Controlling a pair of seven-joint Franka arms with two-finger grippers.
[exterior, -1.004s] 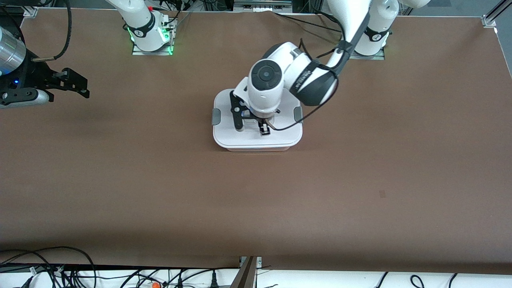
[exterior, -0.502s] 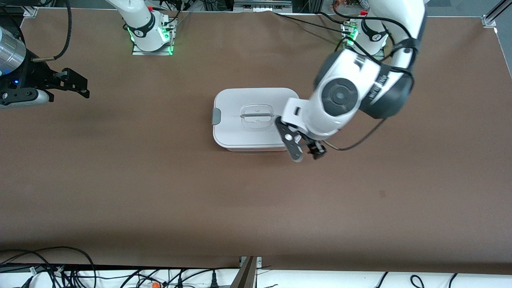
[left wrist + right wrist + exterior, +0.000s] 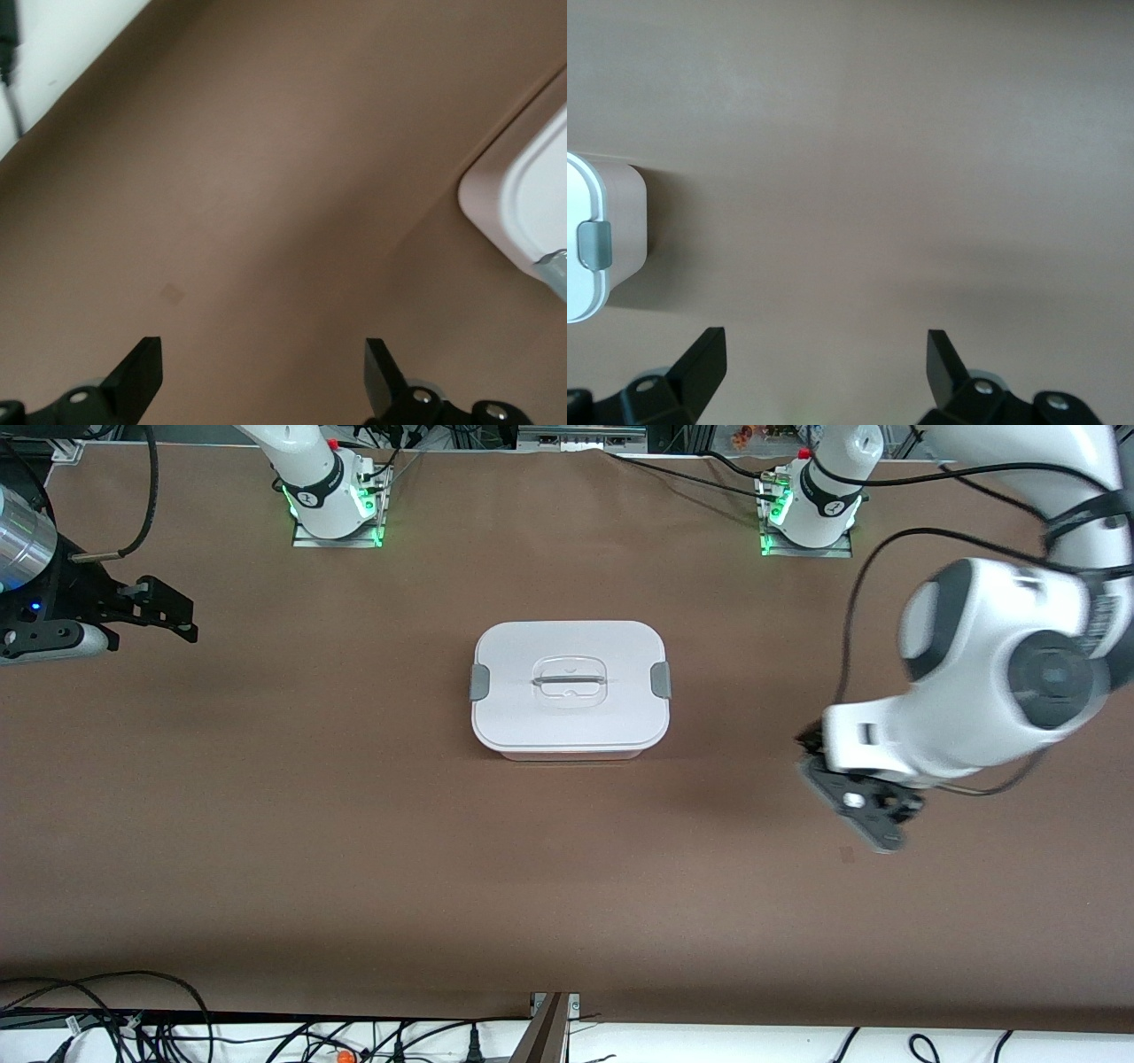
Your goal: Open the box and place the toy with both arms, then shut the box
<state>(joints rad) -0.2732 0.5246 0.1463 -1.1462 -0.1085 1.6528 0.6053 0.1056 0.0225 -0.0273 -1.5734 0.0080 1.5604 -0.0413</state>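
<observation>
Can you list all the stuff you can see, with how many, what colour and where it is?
box: one, pinkish tub with a white lid on it, middle of the table
side clips: two, grey, one at each short end of the lid
handle: one, clear, sunk into the centre of the lid
table: one, brown, under everything
cables: many, black, along the table edge nearest the front camera
toy: none in view
left hand: one, black, open, over bare table toward the left arm's end
right hand: one, black, open, over the right arm's end of the table, waiting
</observation>
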